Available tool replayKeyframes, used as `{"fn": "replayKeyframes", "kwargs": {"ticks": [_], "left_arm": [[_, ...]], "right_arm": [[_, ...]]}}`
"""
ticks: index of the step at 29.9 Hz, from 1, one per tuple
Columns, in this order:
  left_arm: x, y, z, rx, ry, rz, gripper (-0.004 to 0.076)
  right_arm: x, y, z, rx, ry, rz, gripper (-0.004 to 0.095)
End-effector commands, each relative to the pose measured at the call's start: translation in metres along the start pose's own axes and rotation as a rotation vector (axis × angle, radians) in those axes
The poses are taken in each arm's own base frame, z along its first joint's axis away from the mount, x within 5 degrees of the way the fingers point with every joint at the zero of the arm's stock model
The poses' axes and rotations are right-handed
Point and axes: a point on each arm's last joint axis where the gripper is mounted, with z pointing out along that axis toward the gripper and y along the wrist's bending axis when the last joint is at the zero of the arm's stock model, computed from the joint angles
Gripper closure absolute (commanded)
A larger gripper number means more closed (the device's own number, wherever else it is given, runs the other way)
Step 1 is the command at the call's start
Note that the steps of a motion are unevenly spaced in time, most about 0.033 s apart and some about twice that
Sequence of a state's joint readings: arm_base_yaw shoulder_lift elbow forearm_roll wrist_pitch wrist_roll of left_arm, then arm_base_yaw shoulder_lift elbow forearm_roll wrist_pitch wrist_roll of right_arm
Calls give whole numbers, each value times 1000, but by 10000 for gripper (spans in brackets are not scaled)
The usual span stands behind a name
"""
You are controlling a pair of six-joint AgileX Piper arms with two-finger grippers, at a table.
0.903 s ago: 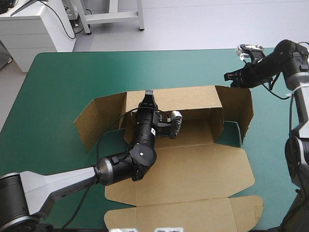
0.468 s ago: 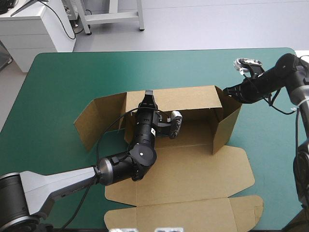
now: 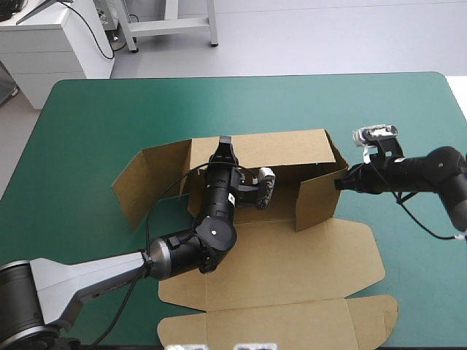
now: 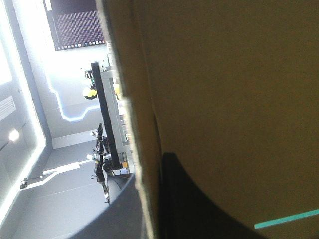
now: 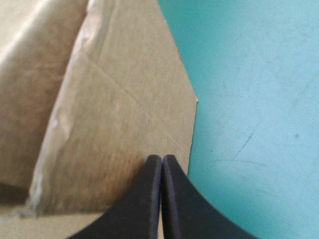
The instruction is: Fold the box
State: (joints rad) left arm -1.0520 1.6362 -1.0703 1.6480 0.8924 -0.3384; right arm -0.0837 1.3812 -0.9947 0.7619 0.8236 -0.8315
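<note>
Brown cardboard box [image 3: 277, 262]: back wall raised, right flap turned in, left flap not yet. Left hand [image 3: 224, 141] grasps the wall; right hand [image 3: 338, 183], clenched, pushes.

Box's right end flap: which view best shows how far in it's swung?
High view: the whole right end flap stands angled inward, right gripper against its outside. Right wrist shows only its surface close up; left wrist, the back wall and the room.

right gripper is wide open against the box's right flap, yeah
No: the right gripper is shut, its fingers meeting in one point, as the right wrist view shows. It is against the box's right flap.
</note>
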Motion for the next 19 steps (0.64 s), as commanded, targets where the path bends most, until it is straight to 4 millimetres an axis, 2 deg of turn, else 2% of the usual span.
{"fn": "replayKeyframes", "kwargs": {"ticks": [1,8,12,16,19], "left_arm": [[7,21,-8,-78,23,-20,731],[7,21,-8,-78,23,-20,731],[7,21,-8,-78,23,-20,731],[7,21,-8,-78,23,-20,731],[7,21,-8,-78,23,-20,731]], "right_arm": [[2,11,-13,4,-163,-109,929],[18,21,-13,-50,-139,-287,913],[19,23,-13,-72,-131,-324,830],[20,23,-12,-88,-122,-340,623],[21,25,-12,-113,-113,-337,403]]}}
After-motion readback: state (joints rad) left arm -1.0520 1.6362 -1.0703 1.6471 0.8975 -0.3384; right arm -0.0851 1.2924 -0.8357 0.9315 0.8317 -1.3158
